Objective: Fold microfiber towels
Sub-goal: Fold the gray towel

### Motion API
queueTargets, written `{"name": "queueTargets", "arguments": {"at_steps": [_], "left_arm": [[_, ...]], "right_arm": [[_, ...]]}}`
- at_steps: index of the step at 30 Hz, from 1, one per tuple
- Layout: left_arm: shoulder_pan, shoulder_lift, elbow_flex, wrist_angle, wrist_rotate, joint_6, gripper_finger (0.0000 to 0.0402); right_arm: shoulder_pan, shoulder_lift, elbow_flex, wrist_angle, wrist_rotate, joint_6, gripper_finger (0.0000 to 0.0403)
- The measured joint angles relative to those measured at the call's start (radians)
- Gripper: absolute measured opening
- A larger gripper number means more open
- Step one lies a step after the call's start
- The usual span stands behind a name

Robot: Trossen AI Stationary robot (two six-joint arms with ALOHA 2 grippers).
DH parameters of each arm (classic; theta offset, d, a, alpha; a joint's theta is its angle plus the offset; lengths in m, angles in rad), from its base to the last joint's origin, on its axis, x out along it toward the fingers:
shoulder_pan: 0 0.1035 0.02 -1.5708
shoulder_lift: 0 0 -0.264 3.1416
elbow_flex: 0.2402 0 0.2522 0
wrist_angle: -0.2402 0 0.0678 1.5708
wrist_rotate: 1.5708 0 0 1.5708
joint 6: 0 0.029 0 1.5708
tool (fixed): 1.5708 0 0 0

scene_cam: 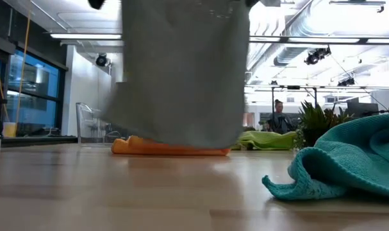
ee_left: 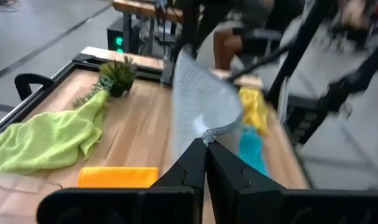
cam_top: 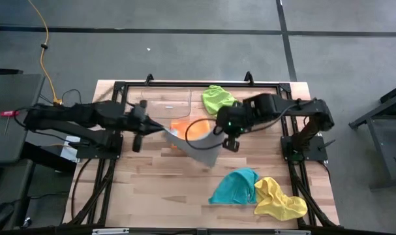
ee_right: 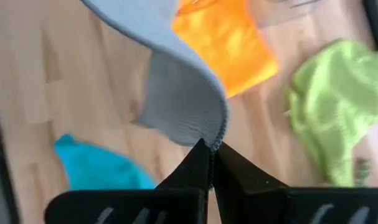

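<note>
Grey towel point(cam_top: 199, 149) pinched between both jaws

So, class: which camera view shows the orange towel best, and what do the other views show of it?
The right wrist view: the orange towel lies flat there, only its edge hidden by the grey towel. The high view shows it partly covered, the low view a thin strip under the hanging grey towel, the left wrist view just a folded edge.

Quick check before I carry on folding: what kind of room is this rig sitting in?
Probably an open lab or workshop, not a home: exposed ceiling ducts and strip lights, a taped grey concrete floor, a person at a workstation behind the wooden table.
</note>
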Motion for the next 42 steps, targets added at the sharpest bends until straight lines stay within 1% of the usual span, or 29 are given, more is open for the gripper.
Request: {"name": "queueTargets", "arguments": {"at_steps": [3,6,8,11,13,16,19,22,25,30,33,38,42], "left_arm": [[-0.001,-0.066,0.000,-0.002,-0.016,-0.086,0.0000],[-0.001,-0.106,0.000,-0.003,-0.030,-0.104,0.0000],[-0.001,-0.119,0.000,-0.024,-0.050,-0.080,0.0000],[0.002,-0.127,0.000,-0.082,-0.087,0.002,0.0000],[0.002,-0.128,0.000,-0.122,-0.089,0.041,0.0000],[0.002,-0.126,0.000,-0.186,-0.091,0.062,0.0000],[-0.002,-0.125,0.000,-0.234,-0.089,0.072,0.0000],[-0.014,-0.125,0.000,-0.276,-0.070,0.039,0.0000],[-0.044,-0.124,0.000,-0.317,-0.026,-0.010,0.0000],[-0.161,-0.093,-0.004,-0.374,0.009,-0.146,0.0000],[-0.265,-0.067,-0.036,-0.349,0.025,-0.233,0.0000],[-0.461,-0.016,-0.143,-0.282,0.007,-0.417,0.0000],[-0.594,0.029,-0.231,-0.158,-0.037,-0.554,0.0000]], "right_arm": [[-0.041,0.000,0.044,0.001,0.015,-0.055,0.0000],[-0.078,-0.001,0.085,0.010,0.018,-0.106,0.0000],[-0.102,-0.001,0.093,0.020,0.017,-0.125,0.0000],[-0.129,-0.001,0.093,0.033,0.014,-0.136,0.0000],[-0.134,0.003,0.093,0.038,0.006,-0.135,0.0000],[-0.120,0.013,0.091,0.044,-0.034,-0.132,0.0000],[-0.089,0.020,0.091,0.052,-0.042,-0.111,0.0000],[-0.047,0.029,0.091,0.049,-0.042,-0.073,0.0000],[0.006,0.048,0.091,0.049,-0.040,-0.037,0.0000],[0.104,0.104,0.091,0.050,-0.029,0.030,0.0000],[0.163,0.153,0.091,0.048,-0.038,0.062,0.0000],[0.246,0.239,0.091,0.043,-0.092,0.078,0.0000],[0.290,0.307,0.091,0.055,-0.157,0.077,0.0000]]}}
